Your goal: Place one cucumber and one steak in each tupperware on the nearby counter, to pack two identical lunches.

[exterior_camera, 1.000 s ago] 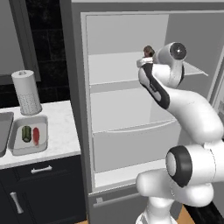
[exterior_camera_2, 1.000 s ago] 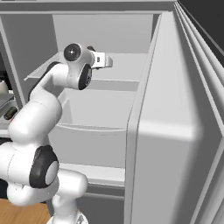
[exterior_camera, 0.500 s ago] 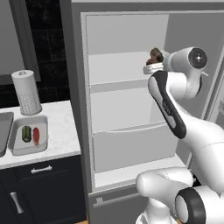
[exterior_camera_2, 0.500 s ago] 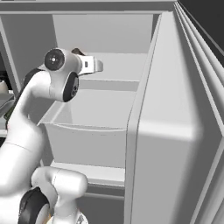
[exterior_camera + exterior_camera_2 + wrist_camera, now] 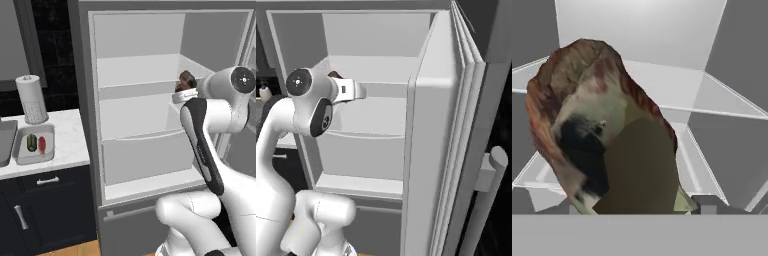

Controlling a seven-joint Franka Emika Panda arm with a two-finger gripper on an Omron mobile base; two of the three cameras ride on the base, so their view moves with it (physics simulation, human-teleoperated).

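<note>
1. Gripping the lumpy brown steak (image 5: 599, 130), my pincer (image 5: 184, 90) is clamped around it; the chunk sits right against my hand camera.
2. Compared with a second ago, my arm has pulled straight back from the open fridge's upper shelf, so the steak now hangs in front of the fridge's middle. I judge the pick done and the carry begun.
3. Left of the fridge, on the counter (image 5: 70, 145), a tupperware (image 5: 20, 155) already holds a dark green cucumber (image 5: 31, 142) and a red steak (image 5: 42, 144).
</note>
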